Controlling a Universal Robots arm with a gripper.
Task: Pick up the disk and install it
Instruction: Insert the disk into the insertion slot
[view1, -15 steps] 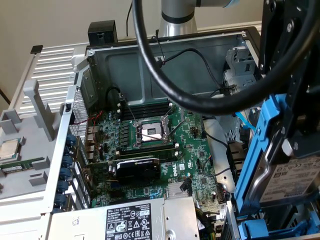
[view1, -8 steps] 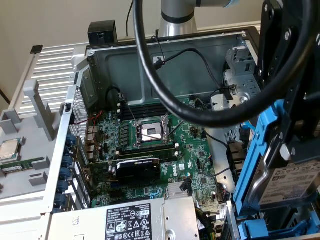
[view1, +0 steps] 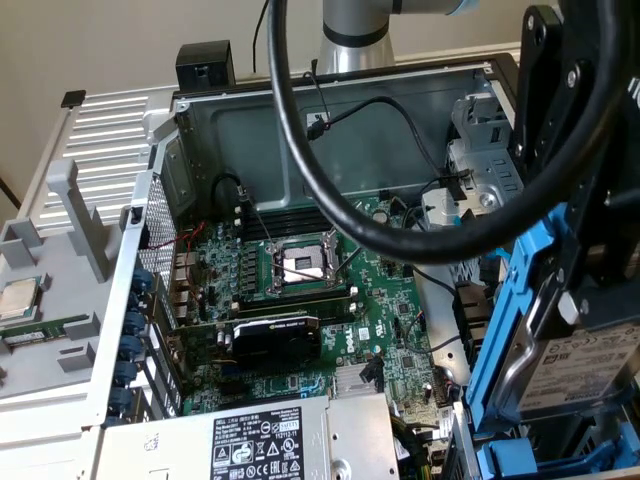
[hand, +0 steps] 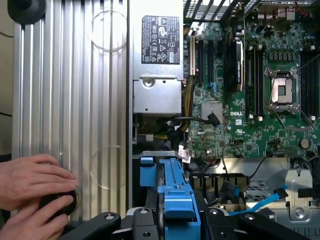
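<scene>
The disk (view1: 585, 372) is off the case (view1: 300, 110), standing on edge in the gripper (view1: 592, 285) over the case's edge at the exterior view's right. Its silver body sits in a bright blue carrier (view1: 512, 318) and wears a white label whose print is too small to read. The gripper's black fingers (hand: 141, 220) are closed against the carrier's two sides, so it has firm hold of the disk. From the wrist the carrier's blue end (hand: 177, 202) shows between them.

Just under the disk, at the same edge of the case, sits a second blue carrier (view1: 512, 462).

Inside the case lies the green motherboard (view1: 400, 330), marked DELL (hand: 236, 116), with an open CPU socket (view1: 303, 262) near its middle and a black card (view1: 272, 340) beside it. The power supply (view1: 330, 440) at the near edge carries a black label (view1: 258, 445) with white certification marks. Its text cannot be read.

A CPU chip (view1: 20, 298) lies outside the case, at the exterior view's left.

In the wrist view a person's two hands (hand: 31, 186) rest on a black round foot (hand: 59, 202) at a corner of the ribbed silver panel (hand: 75, 100).
</scene>
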